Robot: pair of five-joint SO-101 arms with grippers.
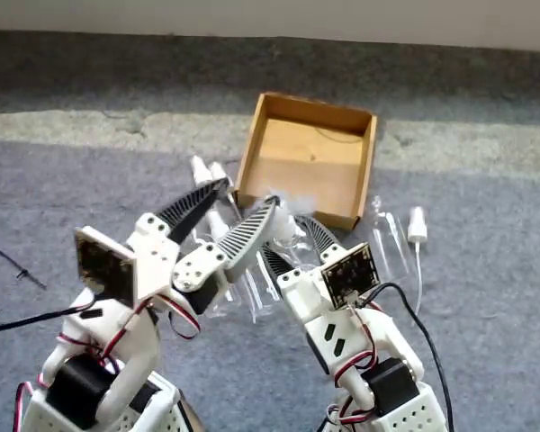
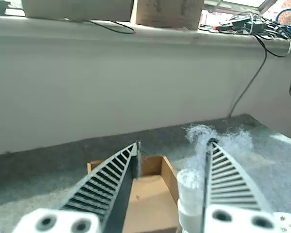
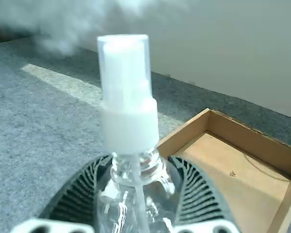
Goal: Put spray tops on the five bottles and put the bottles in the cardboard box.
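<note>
My right gripper (image 3: pixel 138 182) is shut on a clear bottle (image 3: pixel 131 204), held upright with a white spray top (image 3: pixel 127 97) sitting on its neck. In the high view this gripper (image 1: pixel 292 236) is just in front of the cardboard box (image 1: pixel 252 153). My left gripper (image 2: pixel 173 144) is open, its fingers spread on either side of the spray top (image 2: pixel 189 187), which stands close to one finger (image 2: pixel 223 174). From above, the left gripper (image 1: pixel 248 193) is at the box's near left corner. The box (image 3: pixel 276 155) is empty inside.
A loose clear bottle (image 1: pixel 389 238) and a spray top with its tube (image 1: pixel 418 227) lie right of the arms. Two more spray tops (image 1: pixel 207 171) lie left of the box. Further bottles (image 1: pixel 256 292) lie under the arms. A black cable (image 1: pixel 13 265) crosses the carpet at left.
</note>
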